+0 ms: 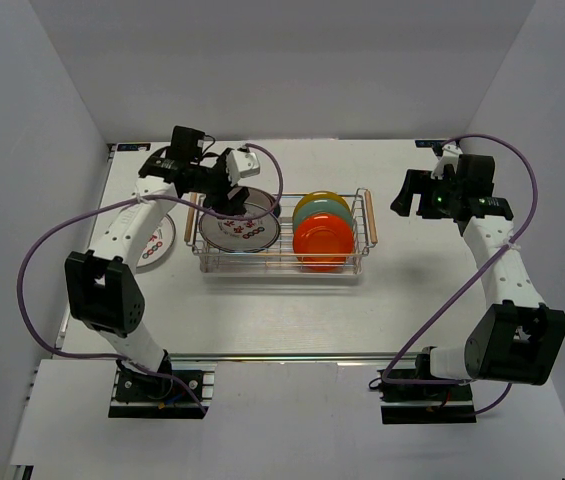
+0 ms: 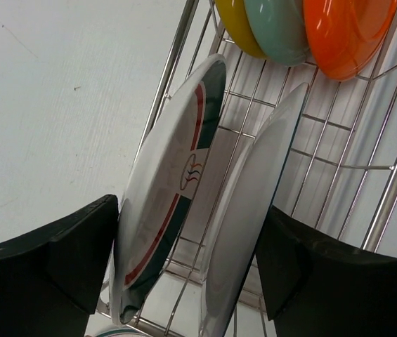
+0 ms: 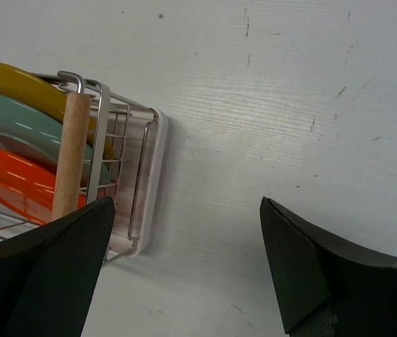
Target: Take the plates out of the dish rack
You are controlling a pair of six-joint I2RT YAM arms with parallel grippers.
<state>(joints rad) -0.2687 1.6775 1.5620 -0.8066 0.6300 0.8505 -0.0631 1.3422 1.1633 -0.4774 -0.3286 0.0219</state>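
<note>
Item: one dish rack (image 1: 282,268), centre of the top view, long axis running left to right; plates stand on edge along it.

Large white plates, three:
- two at the rack's left end, the patterned plate (image 2: 173,175) and the pale plate (image 2: 254,196) (only its back shows in the left wrist view);
- a third plate (image 1: 159,248) flat on the table (image 1: 412,300), left of the rack.

Small plates, three, at the rack's right end: yellow plate (image 1: 320,200); teal plate (image 1: 334,212); orange plate (image 1: 322,242).

Left gripper (image 2: 187,210): the nearer to the large plates; spread wide, fingers astride both, gripping nothing; likely must settle on one rim.

Right gripper (image 1: 409,195): spread, empty, right of the rack.
</note>
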